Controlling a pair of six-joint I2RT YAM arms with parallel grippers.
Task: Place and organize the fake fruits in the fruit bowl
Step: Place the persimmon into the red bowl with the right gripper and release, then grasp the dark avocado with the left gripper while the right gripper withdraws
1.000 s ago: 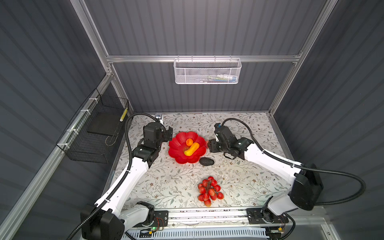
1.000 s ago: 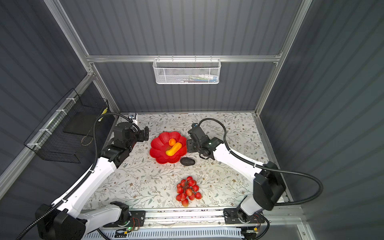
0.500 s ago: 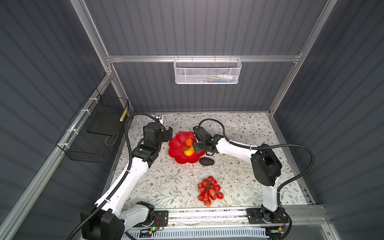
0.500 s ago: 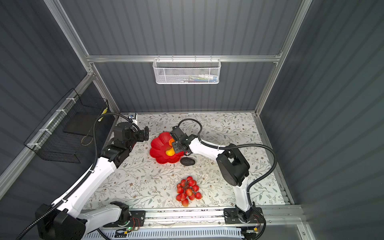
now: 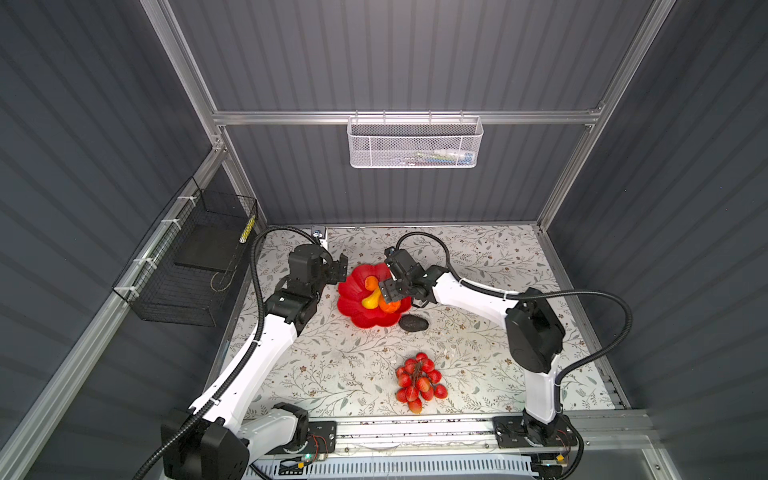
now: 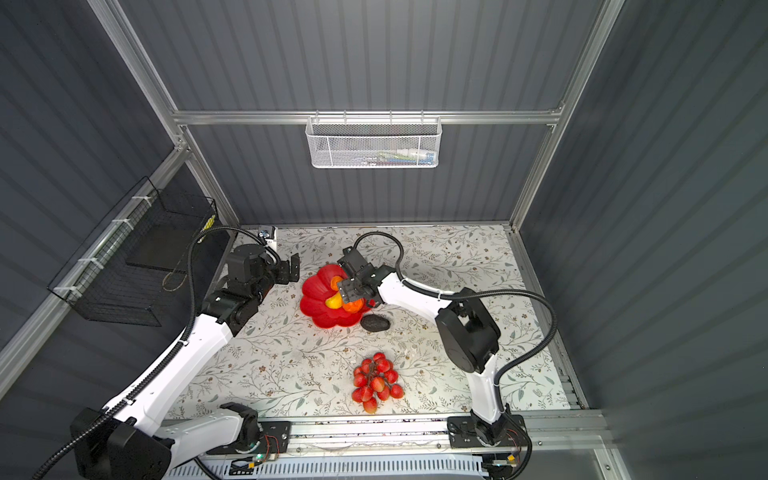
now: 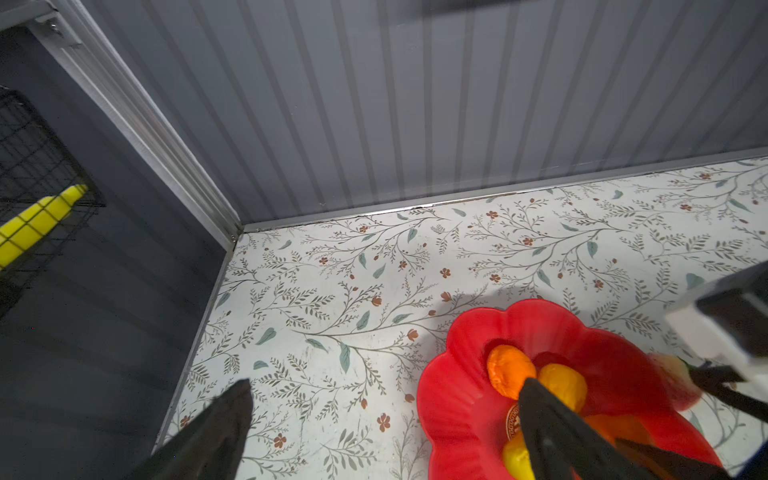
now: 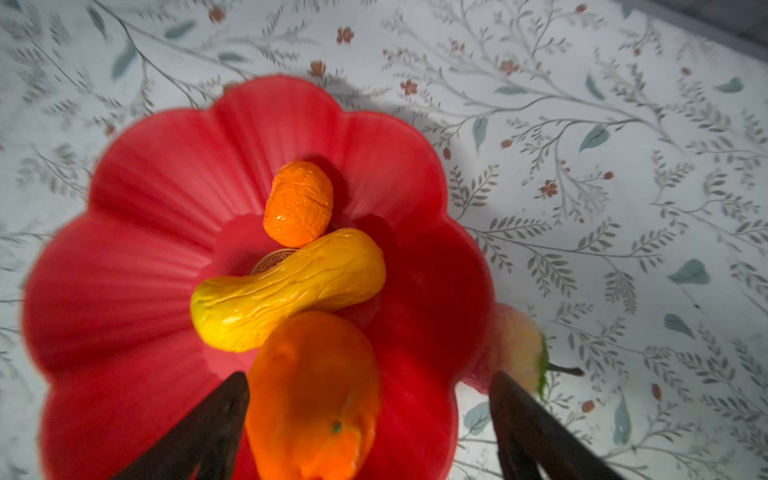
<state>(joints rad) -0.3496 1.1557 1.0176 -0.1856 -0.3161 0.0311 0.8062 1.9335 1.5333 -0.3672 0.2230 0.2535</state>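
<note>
Three pieces lie in the fruit bowl [image 5: 351, 291]. A small orange [image 8: 299, 203] sits towards the far petals, and the yellow gourd [image 8: 286, 286] lies across the yellow-brown centre. A larger orange [image 8: 311, 386] touches the gourd's near side. The bowl stands on the floral counter [image 5: 332, 374], towards the back and between the two arms.

The right pincer [image 5: 390, 291] hangs over the right half of the bowl in both top views, with its jaws spread wide. The right wrist view shows the larger orange between them. It is close against one finger [image 8: 208, 424] and well clear of the other [image 8: 532, 428], so the pincer has hold of nothing. The left pincer [image 5: 338, 269] hovers just beside the bowl's back-left rim, its jaws fully apart and empty.

The other fruits are outside the bowl. The near-black avocado [image 5: 412, 323] rests on the counter just beside the front-right rim. The red grape bunch [image 5: 417, 382] lies well apart from the bowl, nearer the front edge. The strawberry [image 8: 515, 345], blurred in the right wrist view, lies on the counter against the outside of the rim, just beside the second finger.
</note>
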